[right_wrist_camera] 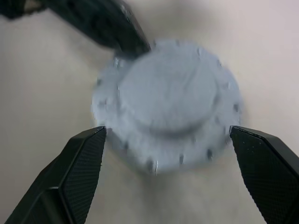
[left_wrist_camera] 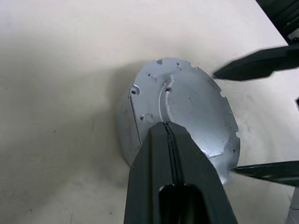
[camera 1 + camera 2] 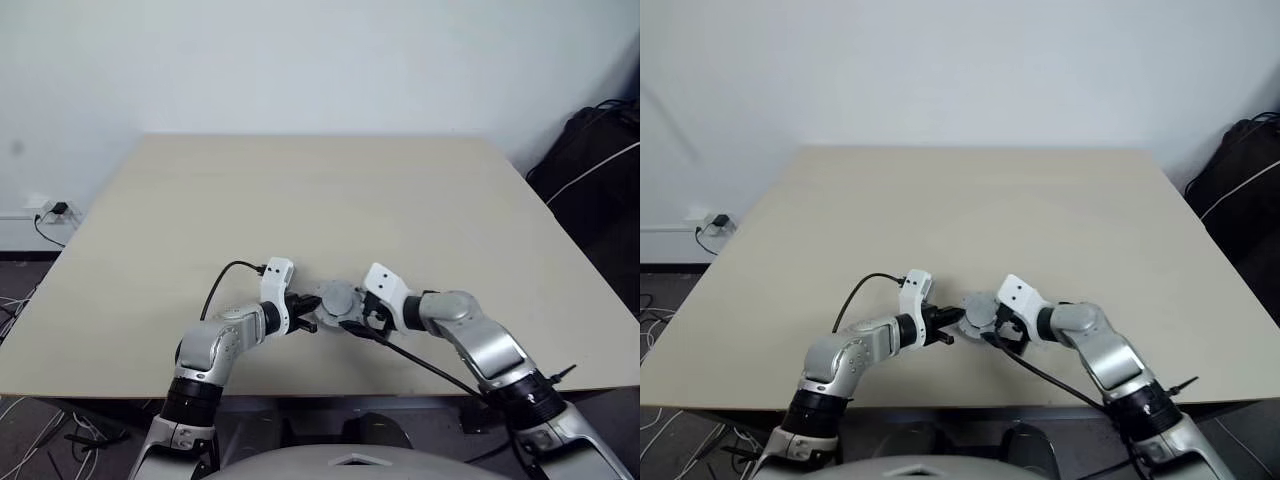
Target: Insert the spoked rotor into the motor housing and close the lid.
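Observation:
The lid (image 3: 338,298), a light grey round cap with its smooth face up, lies near the table's front edge between my two arms. My left gripper (image 2: 166,125) is shut, and its joined tips rest on the lid's (image 2: 191,102) top face. On the other side, my right gripper (image 1: 168,133) is open, with one finger (image 1: 81,161) on each side of the lid (image 1: 170,93), apart from its rim. In the right wrist view, the left gripper's fingers (image 1: 112,23) reach the lid's far rim. The spoked rotor and the motor housing are hidden.
The beige table (image 3: 330,200) stretches away behind the lid. A black bag (image 3: 600,160) stands off the table's right side. A wall socket with a cable (image 3: 50,212) is on the far left. A black cable (image 3: 225,275) loops from my left wrist.

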`<move>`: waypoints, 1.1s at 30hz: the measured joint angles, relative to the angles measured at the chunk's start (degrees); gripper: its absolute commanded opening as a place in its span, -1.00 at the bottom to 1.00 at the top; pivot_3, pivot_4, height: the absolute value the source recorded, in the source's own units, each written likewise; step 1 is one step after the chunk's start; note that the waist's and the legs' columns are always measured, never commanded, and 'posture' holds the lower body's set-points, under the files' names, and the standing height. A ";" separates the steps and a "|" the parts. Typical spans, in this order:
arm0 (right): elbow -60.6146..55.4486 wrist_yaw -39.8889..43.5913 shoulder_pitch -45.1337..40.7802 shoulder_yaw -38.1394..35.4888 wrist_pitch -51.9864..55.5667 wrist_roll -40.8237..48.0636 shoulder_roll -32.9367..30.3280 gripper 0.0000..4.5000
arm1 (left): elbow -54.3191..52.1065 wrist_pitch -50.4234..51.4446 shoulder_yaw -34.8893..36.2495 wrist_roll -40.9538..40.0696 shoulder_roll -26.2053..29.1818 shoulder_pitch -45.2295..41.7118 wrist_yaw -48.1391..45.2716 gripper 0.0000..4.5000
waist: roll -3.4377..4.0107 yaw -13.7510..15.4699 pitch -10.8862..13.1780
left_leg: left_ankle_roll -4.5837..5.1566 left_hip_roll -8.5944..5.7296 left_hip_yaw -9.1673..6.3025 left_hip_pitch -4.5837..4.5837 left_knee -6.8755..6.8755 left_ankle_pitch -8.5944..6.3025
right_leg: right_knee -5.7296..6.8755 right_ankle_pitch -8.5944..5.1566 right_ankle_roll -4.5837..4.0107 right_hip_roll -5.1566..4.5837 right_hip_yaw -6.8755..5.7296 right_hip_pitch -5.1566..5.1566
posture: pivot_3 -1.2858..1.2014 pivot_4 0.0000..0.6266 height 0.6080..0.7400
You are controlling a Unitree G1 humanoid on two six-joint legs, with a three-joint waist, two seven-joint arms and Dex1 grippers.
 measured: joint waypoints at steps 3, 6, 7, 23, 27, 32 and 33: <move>-3.27 0.87 3.13 -3.74 2.42 3.12 -1.77 0.99 | -0.68 -0.04 0.07 0.02 0.30 0.32 -0.15 -1.00 | -0.02 -0.04 0.09 | 0.02 0.01 0.01 -0.07 -0.01 -0.01 | 0.00 0.00 0.00 0.00 0.00 -0.09 | 0.03 -1.00 1.00; -6.59 0.22 4.31 -9.30 3.78 7.26 -0.98 0.99 | -0.77 -0.06 0.02 0.11 0.36 0.39 -0.16 -1.00 | -0.07 -0.04 0.12 | 0.22 0.02 0.00 -0.06 -0.02 -0.13 | 0.01 -0.01 0.00 0.01 -0.02 -0.09 | 0.03 -1.00 1.00; -6.78 -0.91 4.32 -11.24 4.38 8.40 0.21 0.99 | -0.77 -0.06 -0.06 0.11 0.36 0.40 -0.20 -1.00 | -0.11 -0.05 0.14 | 0.22 0.02 0.00 -0.06 -0.02 -0.13 | 0.01 -0.01 0.00 0.01 -0.02 -0.08 | 0.03 -1.00 1.00; 4.20 -27.80 -5.16 -33.40 30.58 20.50 29.01 0.99 | -0.77 -2.10 -1.18 0.55 0.85 0.65 -0.87 -1.00 | 0.23 0.03 0.15 | -0.09 -0.13 0.02 -0.35 -0.10 0.05 | 0.05 0.04 -0.02 -0.01 0.12 -0.39 | 0.03 -1.00 1.00; 5.69 -30.30 -5.99 -35.56 33.99 21.89 30.33 0.99 | -0.75 -2.46 -1.17 0.71 0.88 0.68 -0.91 -1.00 | 0.27 -0.09 0.15 | -0.09 -0.13 0.03 -0.36 -0.12 0.05 | 0.05 0.04 -0.02 -0.01 0.13 -0.42 | 0.03 -1.00 1.00; 8.00 -32.43 -7.12 -38.43 37.87 23.16 31.62 0.99 | -0.74 -2.78 -1.19 0.79 0.87 0.82 -0.88 -1.00 | 0.37 -0.17 0.13 | -0.11 -0.13 0.04 -0.35 -0.12 0.06 | 0.07 0.03 -0.01 0.00 0.12 -0.42 | 0.03 -1.00 1.00; 8.45 -32.40 -7.12 -38.66 38.72 23.71 31.66 0.99 | -0.74 -2.87 -1.19 0.79 0.87 0.88 -0.87 -1.00 | 0.37 -0.19 0.13 | -0.10 -0.13 0.04 -0.35 -0.12 0.06 | 0.07 0.03 -0.01 0.00 0.12 -0.42 | 0.03 -1.00 1.00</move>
